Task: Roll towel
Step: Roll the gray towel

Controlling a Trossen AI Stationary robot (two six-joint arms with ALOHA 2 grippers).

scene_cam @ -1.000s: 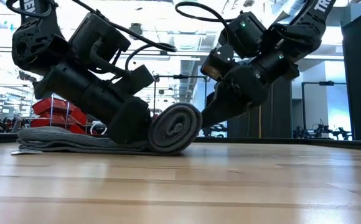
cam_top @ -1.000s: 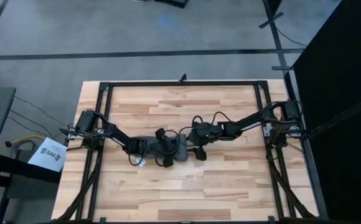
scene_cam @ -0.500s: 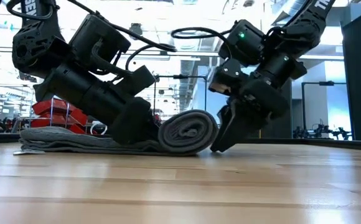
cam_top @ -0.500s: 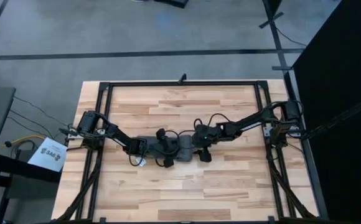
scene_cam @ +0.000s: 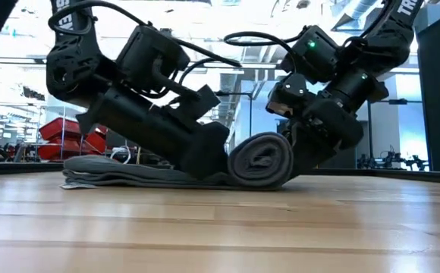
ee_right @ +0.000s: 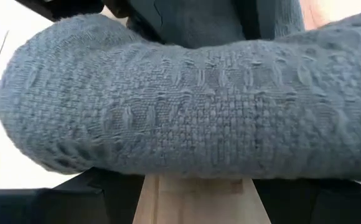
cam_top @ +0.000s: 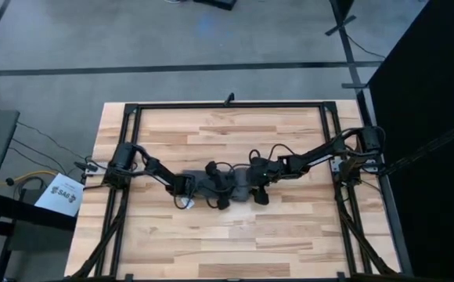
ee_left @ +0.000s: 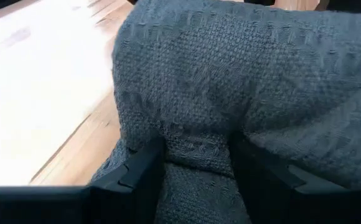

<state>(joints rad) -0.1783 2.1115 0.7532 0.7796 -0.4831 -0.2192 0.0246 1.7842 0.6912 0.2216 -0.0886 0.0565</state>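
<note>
The dark grey towel (cam_top: 211, 183) lies mid-table, its right part wound into a roll (scene_cam: 262, 161) and its flat part (scene_cam: 121, 176) spread toward the left. A small white tag (cam_top: 185, 204) shows at its near edge. My left gripper (cam_top: 221, 186) sits on the flat part just left of the roll, shut on cloth. My right gripper (cam_top: 255, 186) stands open against the roll's right side, low over the table. My left gripper pinches a ridge of towel (ee_left: 196, 155) between its two fingers (ee_left: 144, 171), right at the foot of the roll. It comes slanting down from the table's left. The cloth there lies on the table, and the roll bulges up just past the fingertips. My right gripper has its open fingers (ee_right: 99, 190) low against the roll's right side (ee_right: 193, 143), coming slanting down from the table's right. The fingers lie across the roll, with bare wood (ee_right: 193, 199) between them. The roll's bulge hides the fingertips.
A black frame (cam_top: 227, 104) runs around the wooden table top (cam_top: 235, 235). There is bare wood on the near and far sides of the towel. The arms' cables loop above the towel.
Both grippers have gone toward the table's right edge, and the whole towel has slid that way with them. My right gripper has tipped down from pointing at the roll to standing low behind it. The roll now looks a little flatter.
</note>
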